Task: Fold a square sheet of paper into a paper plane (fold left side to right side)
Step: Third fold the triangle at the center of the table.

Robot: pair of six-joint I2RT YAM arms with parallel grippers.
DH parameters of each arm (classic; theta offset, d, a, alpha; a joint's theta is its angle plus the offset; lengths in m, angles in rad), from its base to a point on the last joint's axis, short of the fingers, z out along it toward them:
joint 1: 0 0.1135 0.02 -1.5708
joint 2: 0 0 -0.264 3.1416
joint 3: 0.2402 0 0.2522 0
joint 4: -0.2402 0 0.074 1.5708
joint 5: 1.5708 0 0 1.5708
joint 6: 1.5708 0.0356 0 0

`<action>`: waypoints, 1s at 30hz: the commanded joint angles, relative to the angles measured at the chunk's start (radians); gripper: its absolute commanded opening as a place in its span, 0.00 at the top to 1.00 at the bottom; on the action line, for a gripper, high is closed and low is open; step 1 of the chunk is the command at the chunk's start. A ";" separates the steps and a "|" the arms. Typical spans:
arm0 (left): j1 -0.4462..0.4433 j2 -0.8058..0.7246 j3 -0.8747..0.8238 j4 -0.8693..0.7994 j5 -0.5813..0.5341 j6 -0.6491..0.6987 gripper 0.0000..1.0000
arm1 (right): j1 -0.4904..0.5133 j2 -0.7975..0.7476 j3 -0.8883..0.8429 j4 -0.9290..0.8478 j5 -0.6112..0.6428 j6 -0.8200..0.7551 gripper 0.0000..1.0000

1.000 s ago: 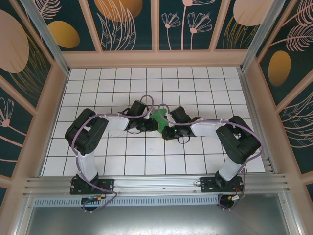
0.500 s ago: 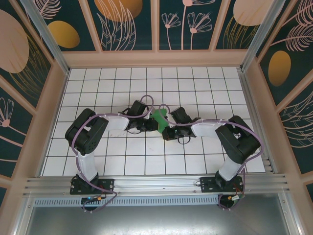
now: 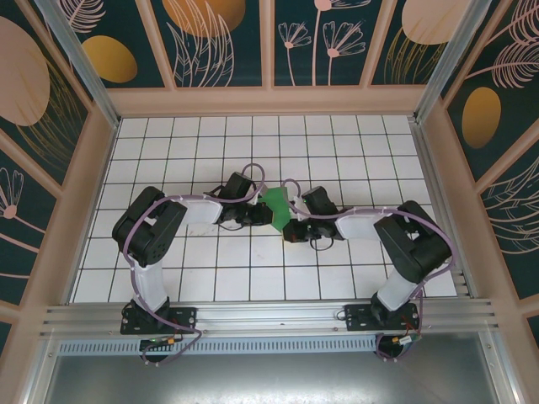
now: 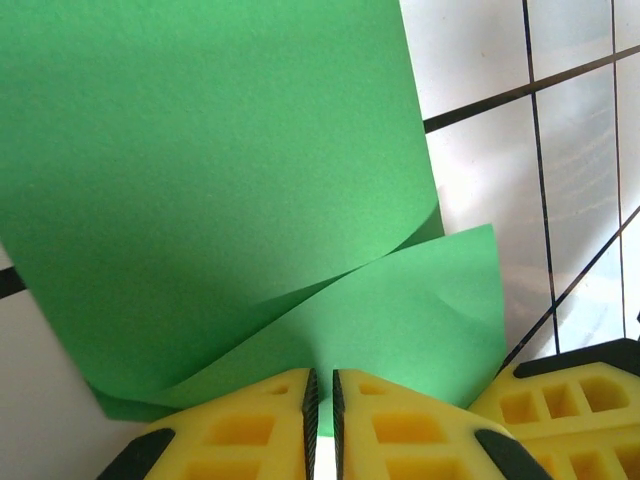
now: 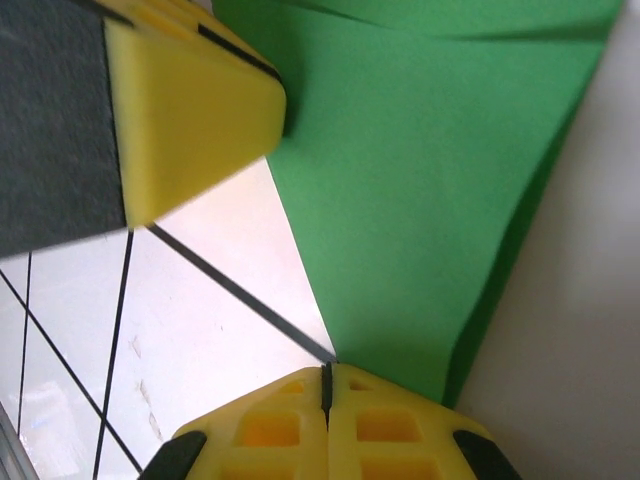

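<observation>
I see the enclosure's dark walls [image 3: 219, 42], painted with flowers and leaves, standing round a white tiled table [image 3: 168, 168] with black grid lines. The left arm [image 3: 152, 231] and right arm [image 3: 413, 244] reach inward from the near edge and meet near the table's middle.

Their wrists cover much of the green sheet of paper [image 3: 274, 200] from above, so I cannot trace its full outline there. In the left wrist view the sheet of paper [image 4: 200, 150] is cut off at the top and left. One layer curls up over another, and both run down to the left gripper [image 4: 322, 400], whose yellow fingers sit over the paper with a thin open slit between them. A finger [image 4: 570, 395] of the right gripper sits just to the right.

In the right wrist view the sheet [image 5: 420, 180] slopes down to the right gripper [image 5: 326, 395], whose fingers are pressed tight together. I cannot tell whether the paper's edge is caught between them. From above, the left gripper [image 3: 268, 217] and right gripper [image 3: 292, 229] sit just beside each other at the sheet's near edge.
</observation>
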 commanded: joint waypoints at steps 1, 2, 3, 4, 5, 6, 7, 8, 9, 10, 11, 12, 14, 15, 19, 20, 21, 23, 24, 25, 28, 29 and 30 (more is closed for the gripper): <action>0.002 0.071 -0.005 -0.074 -0.108 0.013 0.82 | -0.008 -0.036 -0.077 -0.095 -0.010 0.025 0.99; 0.002 0.073 -0.003 -0.075 -0.109 0.015 0.83 | -0.010 -0.048 -0.092 -0.092 -0.009 0.028 1.00; 0.002 0.076 -0.001 -0.075 -0.110 0.015 0.82 | -0.013 -0.058 -0.106 -0.090 -0.006 0.032 1.00; 0.002 0.077 0.000 -0.074 -0.109 0.014 0.82 | -0.019 -0.069 -0.117 -0.090 -0.004 0.035 1.00; 0.002 0.079 0.000 -0.074 -0.109 0.015 0.83 | -0.023 -0.080 -0.127 -0.091 -0.004 0.037 1.00; 0.002 0.078 0.000 -0.074 -0.110 0.015 0.83 | -0.026 -0.091 -0.132 -0.096 -0.002 0.038 1.00; 0.001 0.079 0.002 -0.074 -0.109 0.015 0.82 | -0.028 -0.109 -0.133 -0.103 -0.002 0.039 1.00; 0.001 0.076 0.003 -0.074 -0.110 0.015 0.83 | -0.029 -0.129 -0.127 -0.118 0.000 0.040 1.00; 0.002 0.074 0.002 -0.075 -0.110 0.015 0.83 | -0.028 -0.150 -0.116 -0.130 -0.001 0.041 1.00; 0.002 0.073 0.002 -0.074 -0.110 0.015 0.83 | -0.029 -0.176 -0.104 -0.144 -0.005 0.044 1.00; 0.001 0.071 0.002 -0.075 -0.109 0.014 0.82 | -0.028 -0.201 -0.091 -0.152 -0.007 0.047 1.00; 0.001 0.070 0.002 -0.075 -0.109 0.014 0.83 | -0.028 -0.222 -0.080 -0.156 -0.012 0.052 1.00; 0.001 0.068 0.002 -0.075 -0.109 0.013 0.82 | -0.026 -0.247 -0.058 -0.146 -0.030 0.067 1.00; 0.002 0.067 0.003 -0.074 -0.109 0.011 0.83 | -0.023 -0.248 -0.049 -0.140 -0.031 0.074 1.00; 0.000 0.066 0.003 -0.073 -0.108 0.010 0.82 | -0.019 -0.192 -0.005 -0.102 -0.013 0.093 1.00; 0.001 0.067 0.003 -0.074 -0.108 0.010 0.83 | -0.019 -0.170 0.004 -0.090 -0.013 0.096 1.00; 0.001 0.065 0.003 -0.074 -0.108 0.010 0.83 | -0.018 -0.146 0.014 -0.073 -0.012 0.101 1.00; 0.001 0.065 0.006 -0.078 -0.108 0.010 0.82 | -0.018 -0.104 0.034 -0.052 -0.007 0.112 1.00; 0.001 0.064 0.004 -0.078 -0.108 0.010 0.82 | -0.018 -0.083 0.044 -0.049 -0.001 0.113 1.00; 0.000 0.063 0.003 -0.078 -0.110 0.010 0.83 | -0.018 -0.066 0.054 -0.049 0.002 0.113 1.00; 0.001 0.061 0.002 -0.080 -0.108 0.010 0.83 | -0.017 -0.024 0.071 -0.062 0.008 0.105 1.00; 0.001 0.060 0.002 -0.080 -0.109 0.010 0.83 | -0.018 -0.015 0.073 -0.074 0.015 0.099 1.00; 0.001 0.058 0.000 -0.079 -0.110 0.010 0.82 | -0.018 -0.009 0.073 -0.084 0.024 0.094 1.00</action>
